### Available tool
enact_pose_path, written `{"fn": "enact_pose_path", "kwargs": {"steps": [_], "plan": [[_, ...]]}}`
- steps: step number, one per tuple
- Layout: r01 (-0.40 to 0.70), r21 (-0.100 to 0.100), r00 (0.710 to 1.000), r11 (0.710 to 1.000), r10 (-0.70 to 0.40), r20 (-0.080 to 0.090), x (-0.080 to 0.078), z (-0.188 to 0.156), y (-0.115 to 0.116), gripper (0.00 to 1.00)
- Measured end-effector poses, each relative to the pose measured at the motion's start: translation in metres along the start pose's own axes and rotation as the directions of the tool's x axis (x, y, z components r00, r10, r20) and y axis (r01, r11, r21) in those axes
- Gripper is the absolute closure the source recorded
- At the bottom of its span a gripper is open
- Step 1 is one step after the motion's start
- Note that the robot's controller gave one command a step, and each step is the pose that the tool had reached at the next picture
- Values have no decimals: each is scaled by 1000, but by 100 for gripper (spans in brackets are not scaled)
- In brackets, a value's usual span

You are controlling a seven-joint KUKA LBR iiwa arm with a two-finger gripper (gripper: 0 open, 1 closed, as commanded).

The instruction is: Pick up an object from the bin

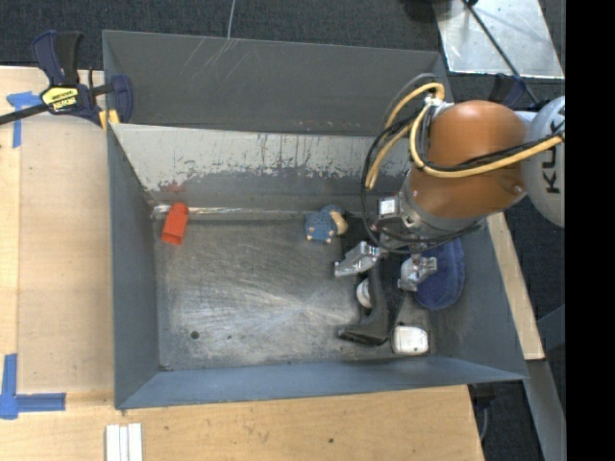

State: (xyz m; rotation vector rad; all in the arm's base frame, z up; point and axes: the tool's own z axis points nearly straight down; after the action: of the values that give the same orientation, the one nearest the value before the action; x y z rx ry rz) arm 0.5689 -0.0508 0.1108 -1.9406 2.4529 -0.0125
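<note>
The two-finger gripper (384, 269) was held low at the right of the grey metal bin (240, 296), its fingers (354, 262) spread apart. A black L-shaped plastic piece (370, 332) was seen just below them, possibly touching, beside a small white block (410, 341).

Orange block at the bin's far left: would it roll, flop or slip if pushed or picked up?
The orange block looks boxy with flat faces, so it would probably slide rather than roll. Its crisp edges suggest it is stiff, not floppy. It sits by the bin's back wall, so a push may pin it there.
</note>
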Motion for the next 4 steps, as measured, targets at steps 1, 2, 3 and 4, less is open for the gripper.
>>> {"fn": "enact_pose_path", "kwargs": {"steps": [1,2,3,4], "plan": [[0,7,1000,1000,0,0,0,-3,-2,100],[60,-4,998,998,-60,-3,5,-123,-6,100],[97,-23,995,995,-97,-4,29,-25,34,100],[93,-6,996,996,-93,-4,29,-115,35,100]]}}
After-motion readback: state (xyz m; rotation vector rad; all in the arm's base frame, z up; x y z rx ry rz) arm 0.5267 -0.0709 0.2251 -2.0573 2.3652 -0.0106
